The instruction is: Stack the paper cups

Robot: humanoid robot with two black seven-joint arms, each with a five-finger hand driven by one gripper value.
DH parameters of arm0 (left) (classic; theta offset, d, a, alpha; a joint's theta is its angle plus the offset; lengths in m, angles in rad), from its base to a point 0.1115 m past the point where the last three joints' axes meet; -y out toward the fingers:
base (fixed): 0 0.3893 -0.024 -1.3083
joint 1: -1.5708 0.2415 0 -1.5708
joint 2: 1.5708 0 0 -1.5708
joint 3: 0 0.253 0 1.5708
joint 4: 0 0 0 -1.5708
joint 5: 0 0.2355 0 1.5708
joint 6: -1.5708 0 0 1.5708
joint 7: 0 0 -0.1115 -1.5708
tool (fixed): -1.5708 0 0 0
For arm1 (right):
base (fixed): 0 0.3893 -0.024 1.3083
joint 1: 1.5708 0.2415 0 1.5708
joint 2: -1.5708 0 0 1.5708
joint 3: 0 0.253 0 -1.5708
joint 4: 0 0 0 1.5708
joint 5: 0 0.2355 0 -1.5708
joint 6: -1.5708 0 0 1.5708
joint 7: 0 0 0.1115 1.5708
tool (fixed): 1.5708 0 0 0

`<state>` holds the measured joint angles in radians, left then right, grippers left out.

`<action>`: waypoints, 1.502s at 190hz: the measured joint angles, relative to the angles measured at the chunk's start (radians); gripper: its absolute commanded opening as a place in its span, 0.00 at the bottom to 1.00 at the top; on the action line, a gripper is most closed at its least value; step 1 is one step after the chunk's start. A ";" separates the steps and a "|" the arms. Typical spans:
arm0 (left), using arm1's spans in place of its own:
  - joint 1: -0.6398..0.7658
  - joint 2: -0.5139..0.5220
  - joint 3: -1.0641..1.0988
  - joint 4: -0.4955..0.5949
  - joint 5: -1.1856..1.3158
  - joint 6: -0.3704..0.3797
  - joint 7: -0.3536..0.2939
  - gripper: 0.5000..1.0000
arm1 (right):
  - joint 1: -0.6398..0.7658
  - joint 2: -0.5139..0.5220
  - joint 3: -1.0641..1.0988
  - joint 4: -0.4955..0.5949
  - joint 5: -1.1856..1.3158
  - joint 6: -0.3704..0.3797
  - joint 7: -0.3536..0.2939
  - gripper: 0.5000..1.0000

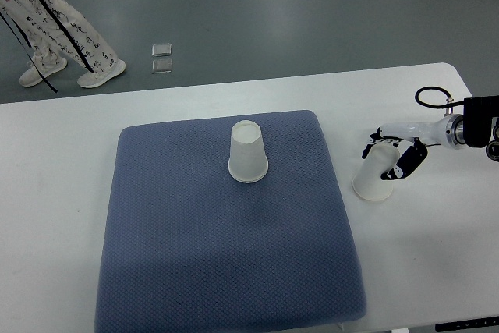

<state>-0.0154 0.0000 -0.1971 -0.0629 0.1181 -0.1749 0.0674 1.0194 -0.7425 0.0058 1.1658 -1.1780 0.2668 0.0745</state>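
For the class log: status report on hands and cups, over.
Right hand gripping upside-down paper cup off the mat. Second cup upside down on blue mat. Nothing between.

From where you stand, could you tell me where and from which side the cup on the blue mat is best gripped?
Grip the cup on the mat around its side wall, coming from the right: it stands upside down, rim on the blue mat, so no open mouth offers itself.

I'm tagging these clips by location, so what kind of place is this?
Probably a robotics lab or test room: a white table with a blue mat, a bare grey floor, and a person standing by.
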 measured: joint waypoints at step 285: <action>0.000 0.000 0.000 0.000 0.000 0.000 0.000 1.00 | 0.531 0.396 -0.058 -0.100 0.250 0.222 -0.009 0.40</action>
<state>-0.0154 0.0000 -0.1971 -0.0629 0.1181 -0.1749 0.0675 1.5505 -0.3464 -0.0520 1.0662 -0.9281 0.4883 0.0659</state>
